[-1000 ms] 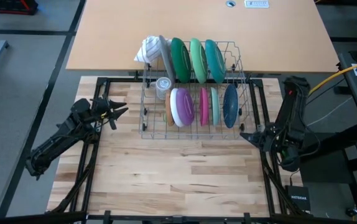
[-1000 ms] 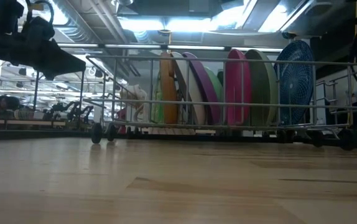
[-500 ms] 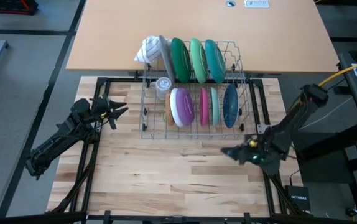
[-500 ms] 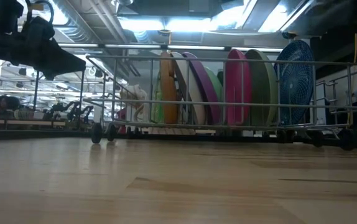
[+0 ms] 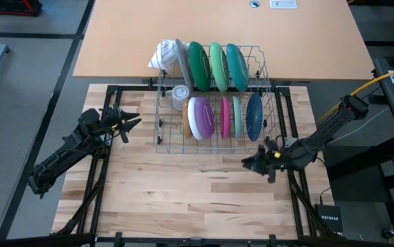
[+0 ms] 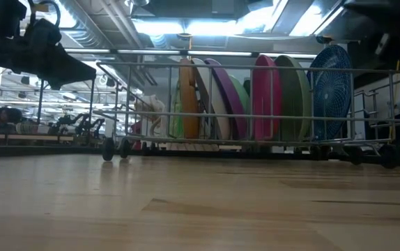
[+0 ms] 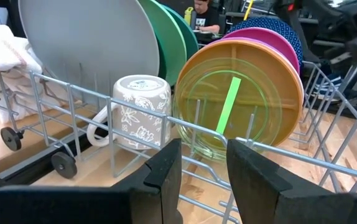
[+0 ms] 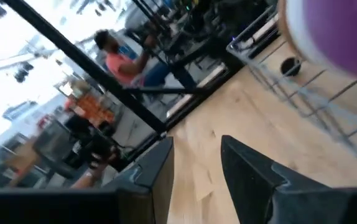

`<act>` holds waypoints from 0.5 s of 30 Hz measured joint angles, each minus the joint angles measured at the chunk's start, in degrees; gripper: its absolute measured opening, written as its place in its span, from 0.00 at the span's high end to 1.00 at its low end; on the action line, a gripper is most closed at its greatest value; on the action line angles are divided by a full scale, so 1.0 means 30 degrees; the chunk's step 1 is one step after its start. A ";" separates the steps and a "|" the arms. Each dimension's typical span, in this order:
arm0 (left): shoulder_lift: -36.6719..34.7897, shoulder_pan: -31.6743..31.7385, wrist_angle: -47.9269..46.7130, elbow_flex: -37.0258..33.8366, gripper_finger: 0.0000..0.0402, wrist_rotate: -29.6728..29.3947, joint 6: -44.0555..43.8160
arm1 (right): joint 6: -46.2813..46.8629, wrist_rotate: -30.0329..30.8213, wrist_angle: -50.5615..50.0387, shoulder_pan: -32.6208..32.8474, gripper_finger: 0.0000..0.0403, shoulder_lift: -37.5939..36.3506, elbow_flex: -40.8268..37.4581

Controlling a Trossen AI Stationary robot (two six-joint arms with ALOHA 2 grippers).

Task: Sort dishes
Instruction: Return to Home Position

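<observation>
Fingers released and seemingly empty, my right gripper hangs just beside the rack, so swinging home could clip its wire and jostle the dishes.

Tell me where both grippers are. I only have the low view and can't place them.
Observer: From above, the left gripper is at the left edge of the table, left of the rack. Its fingers are open and empty.
Operator: Now the right one.
Observer: The right gripper is over the table, just off the rack's front right corner. It is open and holds nothing.
Operator: Read me the rack's back row.
Observer: Four stand on edge there, left to right: a grey plate, a dark green plate, a light green plate and a teal plate.
</observation>
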 joint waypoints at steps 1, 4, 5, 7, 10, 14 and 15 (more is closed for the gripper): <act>0.0000 0.0000 -0.0007 -0.0003 0.71 -0.0006 0.0084 | -0.0042 0.0091 -0.0024 0.0000 0.66 -0.0925 -0.0569; 0.0000 0.0003 0.0004 0.0002 0.71 0.0000 0.0881 | -0.0096 -0.0540 0.0753 0.0000 0.66 -0.3761 -0.2468; 0.0000 0.0002 0.0032 0.0004 0.71 0.0000 0.1045 | -0.0103 -0.0852 0.1058 0.0000 0.66 -0.4738 -0.3153; 0.0000 0.0002 0.0268 0.0004 0.71 0.0000 0.0970 | -0.0132 -0.1566 0.2082 0.0008 0.66 -0.6512 -0.4463; 0.0000 0.0000 0.0691 0.0004 0.71 0.0000 0.0605 | -0.0736 -0.2858 0.3736 0.0022 0.66 -0.8545 -0.6125; 0.0000 0.0004 0.0838 0.0004 0.71 -0.0004 0.0547 | -0.2638 -0.5463 0.3188 0.0000 0.66 -1.0393 -0.6227; 0.0000 0.0007 0.0820 0.0004 0.71 0.0000 0.0547 | -0.3413 -0.5994 0.3270 0.0000 0.66 -1.0625 -0.6227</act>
